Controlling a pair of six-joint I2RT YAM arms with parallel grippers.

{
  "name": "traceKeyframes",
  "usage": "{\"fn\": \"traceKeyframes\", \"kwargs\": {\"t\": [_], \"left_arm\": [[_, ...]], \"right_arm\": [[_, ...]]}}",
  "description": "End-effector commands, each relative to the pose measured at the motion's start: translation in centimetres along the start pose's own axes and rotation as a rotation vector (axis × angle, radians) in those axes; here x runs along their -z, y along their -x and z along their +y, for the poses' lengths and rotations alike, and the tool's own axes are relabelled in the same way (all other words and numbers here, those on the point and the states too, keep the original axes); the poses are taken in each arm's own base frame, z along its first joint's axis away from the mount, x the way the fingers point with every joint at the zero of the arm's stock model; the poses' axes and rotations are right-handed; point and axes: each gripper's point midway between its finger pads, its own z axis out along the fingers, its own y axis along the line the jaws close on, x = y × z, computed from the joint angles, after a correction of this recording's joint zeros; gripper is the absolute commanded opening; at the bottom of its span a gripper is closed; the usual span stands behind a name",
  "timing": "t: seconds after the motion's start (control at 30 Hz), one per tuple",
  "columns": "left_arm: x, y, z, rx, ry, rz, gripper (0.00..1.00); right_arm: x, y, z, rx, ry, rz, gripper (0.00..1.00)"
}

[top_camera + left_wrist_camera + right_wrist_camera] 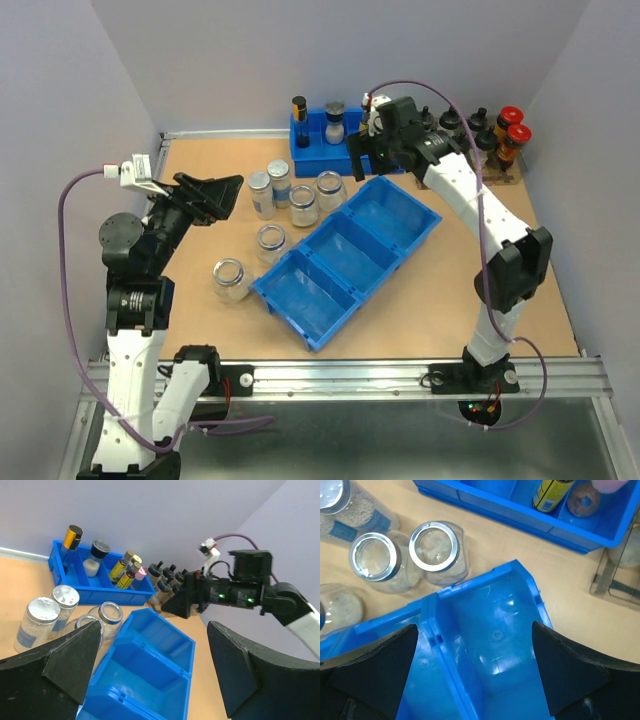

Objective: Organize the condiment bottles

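Note:
Six clear glass jars stand left of a blue three-compartment bin (345, 255). Two have silver caps (260, 192) (279, 182); the others are open-topped (303, 205) (331, 190) (270, 243) (231, 278). My left gripper (228, 195) is open and empty, raised left of the jars; its view shows the capped jars (36, 622) (65, 602), an open jar (109, 617) and the bin (150, 665) between its fingers (150, 675). My right gripper (368, 158) is open and empty above the bin's far end (495, 645), beside two open jars (434, 550) (374, 560). All three compartments are empty.
A small blue tray (305, 150) with small colourful bottles stands at the back centre. Dark bottles with black and red caps (495, 140) stand in a clear rack at the back right. Grey walls enclose the table on three sides.

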Motion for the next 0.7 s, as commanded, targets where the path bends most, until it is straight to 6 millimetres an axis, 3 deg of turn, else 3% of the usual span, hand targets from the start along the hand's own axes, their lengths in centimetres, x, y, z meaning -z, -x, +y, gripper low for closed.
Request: {"fn": "traceKeyframes", "kwargs": {"t": [0.0, 0.07, 0.17, 0.3, 0.5, 0.67], "left_arm": [[1.2, 1.7, -1.2, -0.049, -0.005, -0.066, 0.99], [1.7, 1.7, -1.4, -0.051, -0.005, -0.075, 0.99], [2.2, 1.7, -0.8, -0.047, 0.025, -0.098, 0.99], [2.6, 1.1, 0.0, -0.037, 0.056, -0.097, 0.99], [2.6, 0.5, 0.8, -0.033, 0.081, -0.084, 0.99], [2.8, 0.4, 1.1, -0.038, 0.097, -0.083, 0.99]], "right_arm": [[-1.3, 2.4, 1.0, 0.086, -0.023, -0.042, 1.00], [-2.4, 3.0, 1.8, 0.099, -0.025, -0.050, 1.00], [-6.3, 2.1, 2.6, 0.093, -0.064, -0.011, 1.00], [-9.0, 1.9, 3.2, 0.043, -0.091, -0.003, 1.00], [-11.4, 2.0, 3.6, -0.015, -0.117, -0.012, 1.00], [-12.9, 0.3, 5.0, -0.013, -0.050, 0.034, 1.00]]}}
